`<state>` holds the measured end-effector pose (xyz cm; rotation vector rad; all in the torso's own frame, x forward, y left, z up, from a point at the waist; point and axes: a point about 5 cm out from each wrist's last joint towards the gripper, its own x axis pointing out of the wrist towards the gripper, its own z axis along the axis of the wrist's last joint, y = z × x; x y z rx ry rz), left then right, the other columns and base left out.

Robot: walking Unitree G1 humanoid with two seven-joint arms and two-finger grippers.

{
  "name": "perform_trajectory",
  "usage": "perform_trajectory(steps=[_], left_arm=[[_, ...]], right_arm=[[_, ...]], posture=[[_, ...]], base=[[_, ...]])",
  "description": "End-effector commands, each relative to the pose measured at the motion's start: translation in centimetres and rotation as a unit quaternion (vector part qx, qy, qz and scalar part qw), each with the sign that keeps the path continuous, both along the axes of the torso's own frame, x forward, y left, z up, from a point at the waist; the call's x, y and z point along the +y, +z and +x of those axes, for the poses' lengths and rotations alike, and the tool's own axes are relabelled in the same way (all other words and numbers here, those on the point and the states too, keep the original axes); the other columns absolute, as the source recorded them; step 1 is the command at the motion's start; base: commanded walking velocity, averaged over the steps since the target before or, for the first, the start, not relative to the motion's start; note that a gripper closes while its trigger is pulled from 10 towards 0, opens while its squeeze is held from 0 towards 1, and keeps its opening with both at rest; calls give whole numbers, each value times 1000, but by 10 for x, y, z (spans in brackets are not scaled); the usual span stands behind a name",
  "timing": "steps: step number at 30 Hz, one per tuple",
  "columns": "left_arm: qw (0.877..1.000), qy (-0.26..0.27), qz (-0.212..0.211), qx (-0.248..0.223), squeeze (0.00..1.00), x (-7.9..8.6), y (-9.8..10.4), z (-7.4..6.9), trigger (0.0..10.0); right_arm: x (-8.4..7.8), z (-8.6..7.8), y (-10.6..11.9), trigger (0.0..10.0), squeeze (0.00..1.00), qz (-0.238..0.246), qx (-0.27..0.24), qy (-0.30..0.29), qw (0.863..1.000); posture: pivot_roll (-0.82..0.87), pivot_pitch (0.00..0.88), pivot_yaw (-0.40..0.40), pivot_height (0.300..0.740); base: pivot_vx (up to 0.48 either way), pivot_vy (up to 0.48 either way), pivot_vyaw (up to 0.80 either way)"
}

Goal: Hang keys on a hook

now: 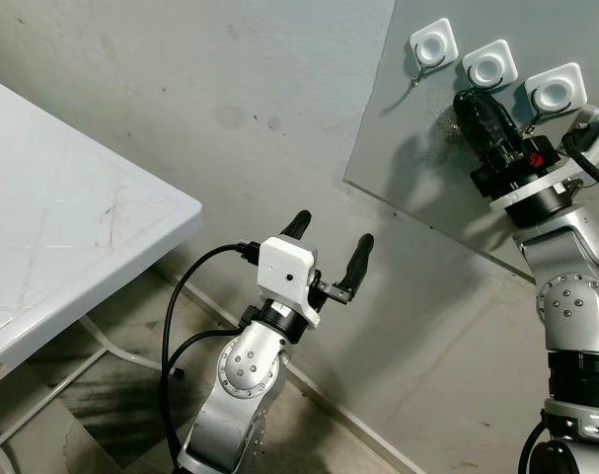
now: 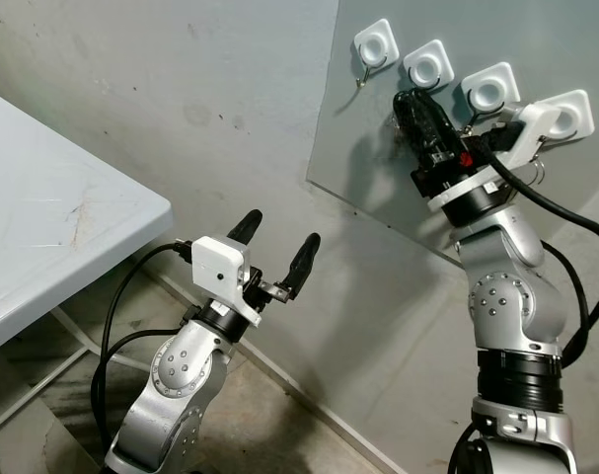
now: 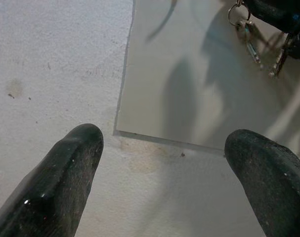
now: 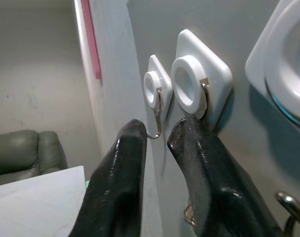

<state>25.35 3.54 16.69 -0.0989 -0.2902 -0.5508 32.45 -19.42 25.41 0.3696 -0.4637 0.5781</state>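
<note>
A grey panel [image 1: 417, 168] leans on the wall and carries a row of white square hooks [image 1: 489, 66], each with a small metal hook under a round cap. My right gripper [image 1: 472, 99] is raised against the panel just below the second hook [image 4: 201, 79], its fingers nearly together. A bunch of keys [image 3: 252, 44] on a ring [image 3: 237, 11] hangs from that hook against the panel, and the gripper has nothing between its fingers. My left gripper [image 1: 331, 235] is lower, in the middle, open, holding nothing and pointing at the panel's lower edge.
A white folding table [image 1: 62, 227] stands at the left, its corner close to my left arm. Black cables [image 1: 181, 296] loop beside that arm. The rough grey wall [image 1: 230, 99] meets the floor along a baseboard. A green sofa [image 4: 26, 148] appears in the right wrist view.
</note>
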Motion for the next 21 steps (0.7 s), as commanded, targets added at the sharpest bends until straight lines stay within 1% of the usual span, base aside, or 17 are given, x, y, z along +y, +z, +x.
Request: perform_trajectory(steps=[1,13,17,19,21], left_arm=[[999,-8,-29,-13,0,-10,13,-2,10000],[999,-12,-27,-15,0,-11,13,-1,10000],[1000,-9,-27,-12,0,-9,12,1,10000],[999,2,-33,-6,0,-6,11,4,10000],[999,6,-35,-4,0,-4,10,5,10000]], right_arm=[[-2,4,-28,10000,1000,-10,66,-9,998],[2,2,-32,10000,1000,-14,70,2,997],[7,-3,-45,10000,1000,-27,83,-3,996],[11,-7,-53,10000,1000,-25,95,6,995],[12,-8,-57,10000,1000,-30,101,1,994]], posture=[[-38,74,-104,740],[-39,54,-100,740],[-43,47,-97,740],[-45,45,-96,740],[-45,45,-96,740]], base=[[0,0,0],[0,0,0],[0,0,0],[0,0,0],[0,0,0]])
